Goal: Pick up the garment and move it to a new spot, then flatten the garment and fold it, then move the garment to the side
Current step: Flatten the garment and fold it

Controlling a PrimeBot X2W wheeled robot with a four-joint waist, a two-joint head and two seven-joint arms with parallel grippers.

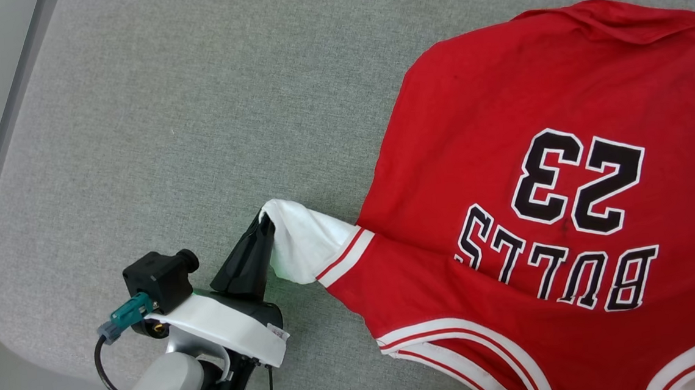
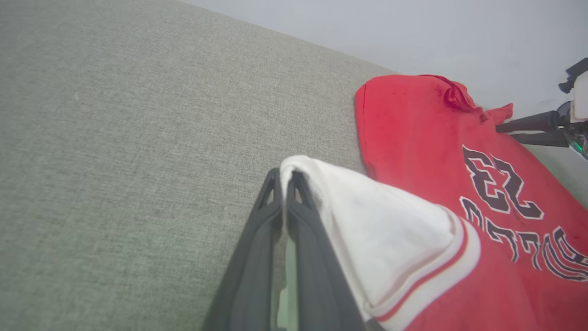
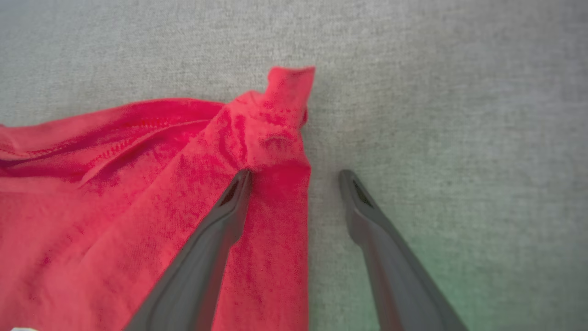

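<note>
While the left gripper (image 1: pixel 266 225) pinched just the white sleeve tip (image 1: pixel 302 241) toward the near left corner of the surface (image 1: pixel 134 112), a tug could slip it free; farther off, the right gripper (image 3: pixel 296 174) gaped wide over a bunched corner of the red jersey (image 1: pixel 501 117) spread there.

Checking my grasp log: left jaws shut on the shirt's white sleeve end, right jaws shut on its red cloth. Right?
No: on the right gripper the jaws stand open over the garment, per the right wrist view. The left part holds.
</note>
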